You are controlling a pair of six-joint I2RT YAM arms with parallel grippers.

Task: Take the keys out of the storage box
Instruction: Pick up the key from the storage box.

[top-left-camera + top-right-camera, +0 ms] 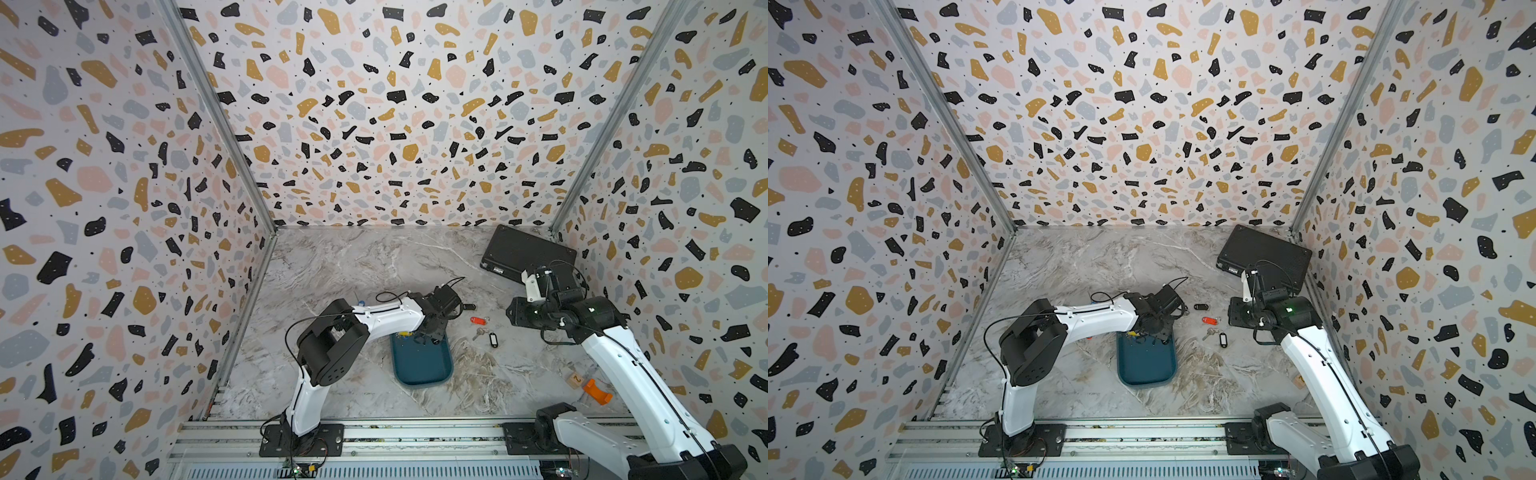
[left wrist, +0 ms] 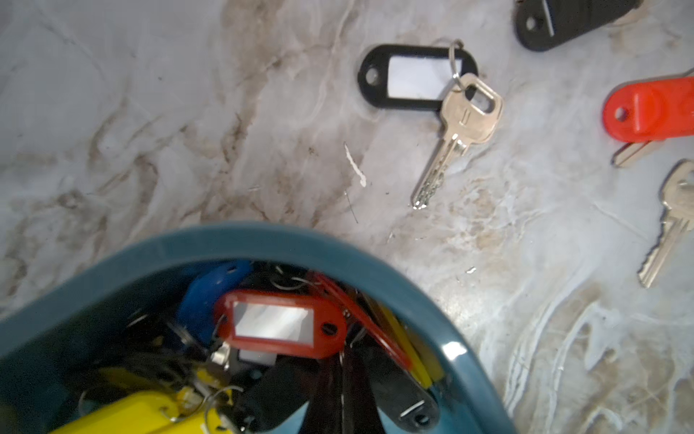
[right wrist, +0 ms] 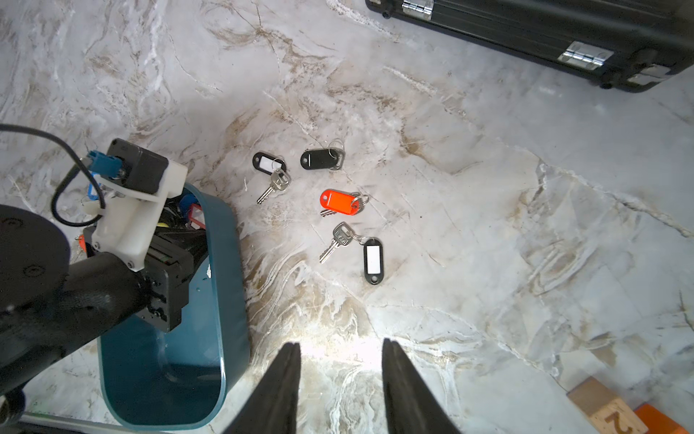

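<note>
Probably light and slippery, the keys tangle together; pinch the stiff red tag. Jaws of the left gripper are together in the storage box; those of the right gripper apart, empty.

storage box, teal: keys heaped at one end, left arm over them | table: four loose tagged sets beside box | right gripper: jaws apart, empty | black case: at table edge

Left gripper tips half-hidden among blurred keys, perhaps on one.
</note>
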